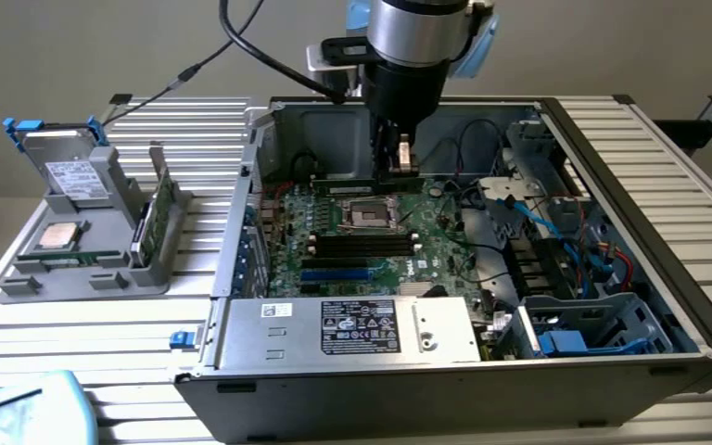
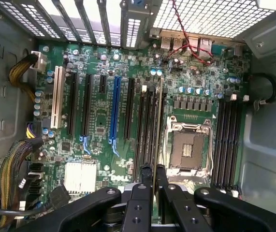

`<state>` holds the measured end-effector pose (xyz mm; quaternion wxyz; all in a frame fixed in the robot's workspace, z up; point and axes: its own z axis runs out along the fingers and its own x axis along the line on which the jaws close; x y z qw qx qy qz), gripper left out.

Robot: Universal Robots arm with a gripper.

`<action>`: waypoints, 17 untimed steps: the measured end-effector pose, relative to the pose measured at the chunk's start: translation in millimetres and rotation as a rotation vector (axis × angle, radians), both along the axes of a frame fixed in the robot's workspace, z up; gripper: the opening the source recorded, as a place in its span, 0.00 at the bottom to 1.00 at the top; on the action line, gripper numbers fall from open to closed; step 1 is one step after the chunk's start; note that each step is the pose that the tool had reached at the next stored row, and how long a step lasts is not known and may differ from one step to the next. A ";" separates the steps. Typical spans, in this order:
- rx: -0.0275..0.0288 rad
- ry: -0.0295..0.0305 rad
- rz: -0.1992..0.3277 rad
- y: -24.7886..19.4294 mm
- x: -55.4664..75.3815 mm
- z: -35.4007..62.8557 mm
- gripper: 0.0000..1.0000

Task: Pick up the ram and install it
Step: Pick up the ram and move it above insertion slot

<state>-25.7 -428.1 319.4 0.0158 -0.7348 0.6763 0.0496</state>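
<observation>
Two black fingers (image 2: 138, 198) of the gripper (image 2: 153, 174) are closing narrowly on the ram (image 2: 157, 121), pinching the thin green stick between them near one of its ends. In the wrist view the stick is showing edge-on, running straight out from the fingertips. In the exterior view the gripper (image 1: 396, 165) is hanging straight down inside the open computer case (image 1: 455, 399), and the ram (image 1: 344, 184) is lying level and on edge beneath it.

Directly under the ram, a bank of black memory slots (image 2: 145, 125) is lying parallel to it on the motherboard (image 2: 99, 111). Whether the stick's lower edge is touching a slot I cannot tell. Just beside the gripper the empty processor socket (image 2: 188, 150) is sitting with its metal frame, and past the socket a second bank of slots (image 2: 227, 140) is running the same way.

Farther from the gripper, at the case's near wall, the grey power supply (image 1: 349, 329) is showing its label. Well apart from the gripper, outside the case toward the exterior view's left, a grey stand (image 1: 84, 269) is sitting on the slatted table (image 1: 71, 343), carrying a square silver processor (image 1: 59, 236), a drive (image 1: 74, 174) and a thin green board (image 1: 156, 218) standing on edge.
</observation>
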 end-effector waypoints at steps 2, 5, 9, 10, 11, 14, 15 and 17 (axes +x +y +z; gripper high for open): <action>-0.0055 0.0015 0.000 2.9 0.3 -1.6 0.14; -0.0141 0.0041 0.000 7.7 0.5 -4.1 0.14; -0.0240 0.0081 0.000 13.0 2.4 -7.2 0.14; -0.0267 0.0093 0.000 14.2 3.4 -7.9 0.14; -0.0292 0.0104 0.000 15.3 4.3 -8.5 0.14; -0.0359 0.0152 0.000 17.6 7.6 -9.1 0.14; -0.0376 0.0179 0.000 18.1 8.5 -9.2 0.14; -0.0399 0.0208 -0.001 19.0 9.2 -9.3 0.14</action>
